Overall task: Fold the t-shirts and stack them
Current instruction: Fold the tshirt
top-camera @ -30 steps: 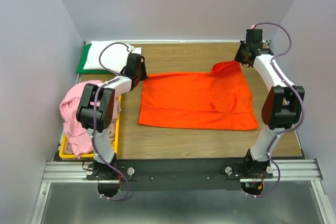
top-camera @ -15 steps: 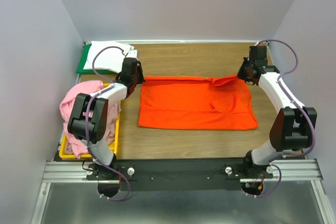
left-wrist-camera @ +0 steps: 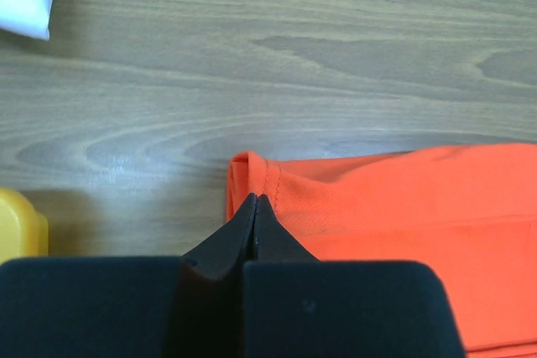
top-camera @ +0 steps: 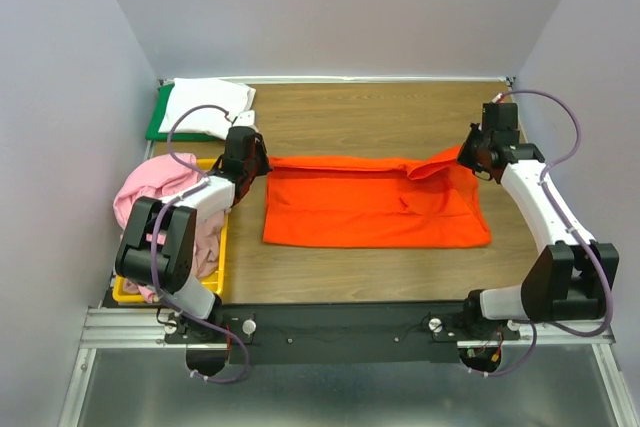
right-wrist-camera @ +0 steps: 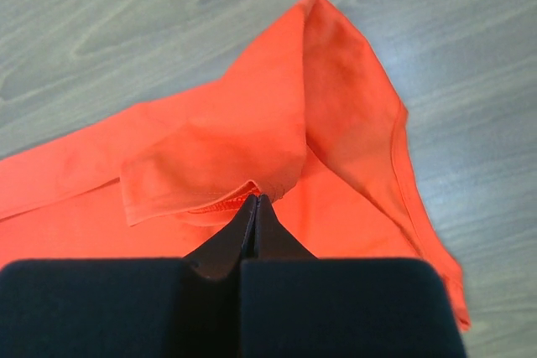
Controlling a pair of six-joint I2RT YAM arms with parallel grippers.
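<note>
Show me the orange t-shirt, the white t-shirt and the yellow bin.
orange t-shirt (top-camera: 370, 212), top view, middle of the cloth
white t-shirt (top-camera: 205, 105), top view, its middle
yellow bin (top-camera: 128, 294), top view, near left corner

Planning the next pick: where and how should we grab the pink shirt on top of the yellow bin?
Pinch the raised crumpled fold at the top of the pink shirt, coming straight down from above. It is heaped well above the rim of the yellow bin with no flat hem showing. The bin's walls would likely block a sideways approach.
</note>
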